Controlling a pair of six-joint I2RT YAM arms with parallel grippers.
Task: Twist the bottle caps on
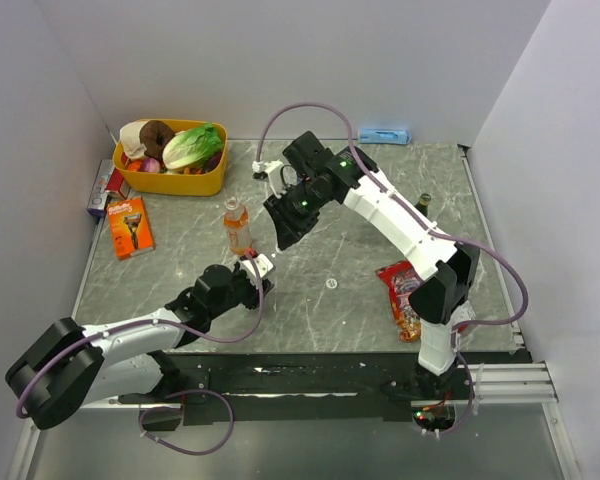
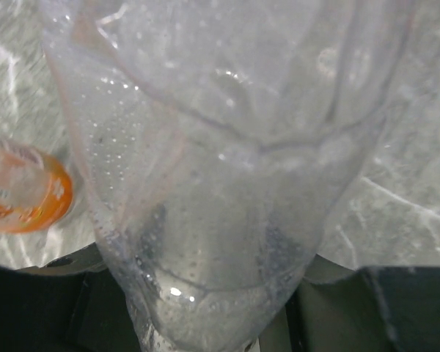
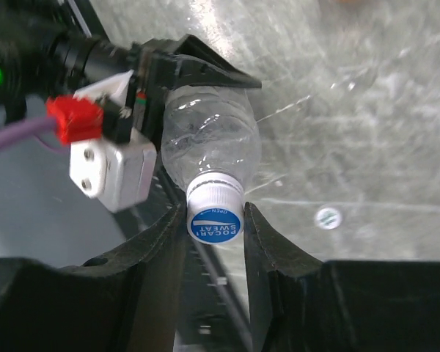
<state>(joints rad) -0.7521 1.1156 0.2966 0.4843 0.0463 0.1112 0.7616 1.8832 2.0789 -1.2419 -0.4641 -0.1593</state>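
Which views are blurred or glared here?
Left wrist: the bottle fills the frame, too close and out of focus, with small glints; the orange bottle at the edge is blurred too. Right wrist: the cap is sharp, its print readable; glare streaks the table. Top external: evenly lit, sharp, soft shadows only.

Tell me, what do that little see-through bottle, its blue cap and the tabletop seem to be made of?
Bottle: thin clear plastic, glossy; its wall is see-through, creased and beaded with droplets. Cap: opaque plastic, by its ribbed white side and printed blue top. Tabletop: glossy grey with pale veins, maybe marble or printed laminate.
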